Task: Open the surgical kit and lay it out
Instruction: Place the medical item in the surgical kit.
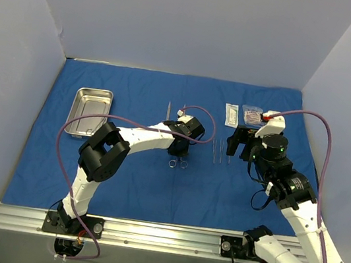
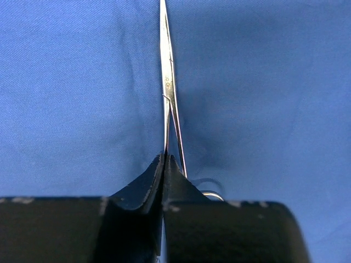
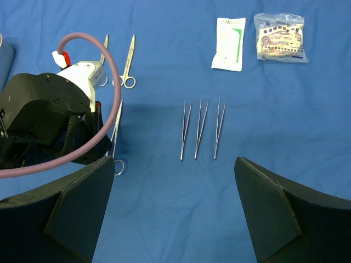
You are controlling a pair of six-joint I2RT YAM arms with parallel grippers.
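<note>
Placement of a silver scissor-handled clamp [image 2: 169, 87] on the royal-blue cloth wrap [image 1: 152, 194], spread flat over the table. Left gripper [image 2: 165, 164] low over the middle of the cloth, fingers pressed together and pinching the clamp by its shanks just ahead of the finger rings, tips pointing toward the rear. Right gripper [image 3: 174, 164] to the right, fingers [image 3: 285, 213] spread wide, holding nothing, above three thin steel tweezers [image 3: 200, 129] laid side by side. Behind those, near the rear edge, a flat white packet [image 3: 228, 44] and a clear packet of cream dressing [image 3: 279, 37]; at rear left, well apart, a small rectangular steel tray [image 1: 88, 112]; just behind the left gripper, a further silver ring-handled instrument [image 3: 128, 68] with another beside it. For a clean set-down: lower until rings and tips both lie on the cloth, keep the clamp parallel to the tweezers, leave a gap on either side, then part the fingers slowly and lift straight up, so as not to drag the thin steel or pucker the fabric. Contact between clamp and cloth not certain from these views.
</note>
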